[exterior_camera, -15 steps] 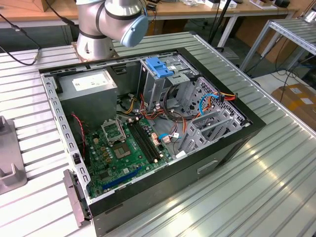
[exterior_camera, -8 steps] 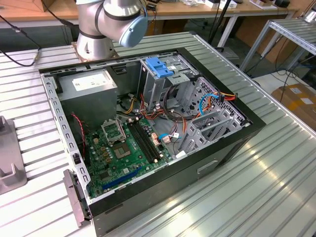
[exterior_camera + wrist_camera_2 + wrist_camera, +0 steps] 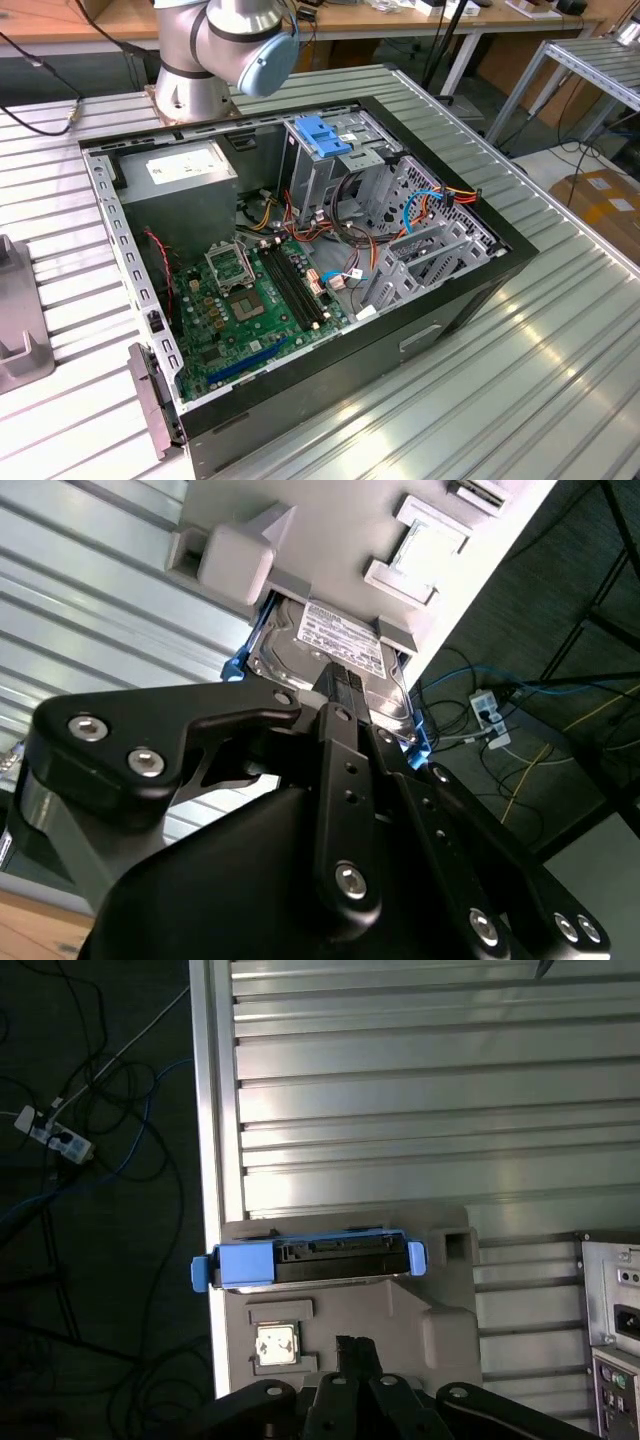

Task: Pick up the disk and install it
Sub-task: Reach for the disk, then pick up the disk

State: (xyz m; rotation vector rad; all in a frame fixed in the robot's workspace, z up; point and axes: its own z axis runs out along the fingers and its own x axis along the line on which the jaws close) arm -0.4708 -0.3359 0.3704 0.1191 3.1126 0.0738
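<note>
The disk (image 3: 330, 1258), flat, dark, blue-railed, sits in a grey moulded holder (image 3: 400, 1310) near the hand (image 3: 355, 1346), pressed together

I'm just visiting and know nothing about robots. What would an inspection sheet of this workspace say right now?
Surface: ribbed metal table, with a grey holder at its edge.
Job's things: disk with blue rails lies in the holder, not picked up; open computer case stands on the table.
Clutter: small square part in a pocket of the holder.
Grippers: end effector shut, empty, close to the disk.
Cables: coloured wires inside the case; loose cables and a power strip on the floor.
Surroundings: wooden desks, cardboard box.
</note>
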